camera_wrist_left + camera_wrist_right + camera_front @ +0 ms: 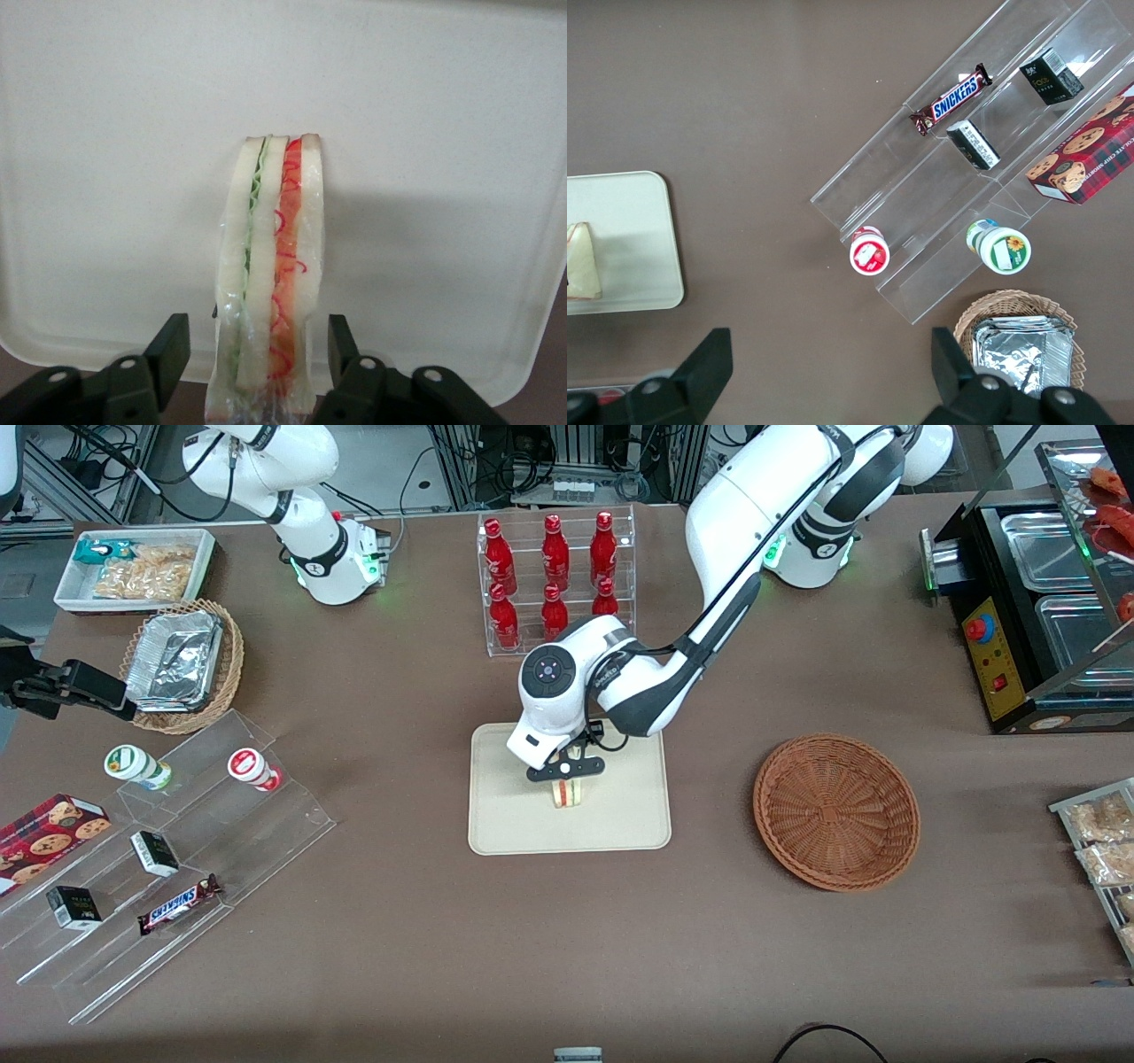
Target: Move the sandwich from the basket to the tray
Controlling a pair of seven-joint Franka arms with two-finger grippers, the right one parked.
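At the parked arm's end of the surface a white bin held snack bags, and just nearer the camera a tan basket held foil containers. Nearer still stood a clear stepped shelf carrying two cups, a cookie box, two small dark boxes and a Snickers bar. In the middle of the surface, farther from the camera, a clear rack held red bottles. Nearer the camera than the rack lay the tray, and the sandwich stood on edge on it, close to its centre, no longer in its basket. The wrist view showed its white bread slices upright with a green layer and a red layer between them, wrapped in clear film. The end effector hung directly over the sandwich, pointing down at the tray. Its fingers were spread apart, one on each side of the sandwich, with a gap between each finger and the bread, so nothing was clamped. Toward the working arm's end, well apart from the tray, sat the basket, a reddish-brown woven round with nothing in it. Farther from the camera at that end stood a black machine with metal pans, and more snack bags lay at the surface's edge.
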